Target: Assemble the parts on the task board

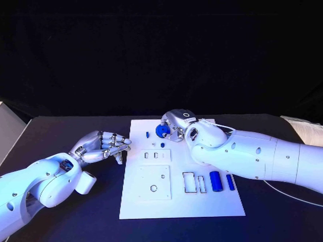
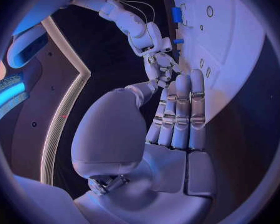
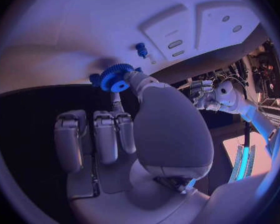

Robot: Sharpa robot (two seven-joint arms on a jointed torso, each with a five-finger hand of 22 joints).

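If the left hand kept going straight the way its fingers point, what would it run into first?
Most likely the left edge of the white task board. The left hand lies on the black table beside it, fingers curled and aimed at the board. Beyond that edge stands a small blue peg, but depth is unclear.

The head camera looks down on the task board (image 1: 182, 201); both wrist cameras view it closely from opposite sides.

Far edge crowded, near part open
The right hand (image 1: 177, 126) with its blue gear (image 1: 161, 130) blocks the task board (image 1: 182, 204) far end
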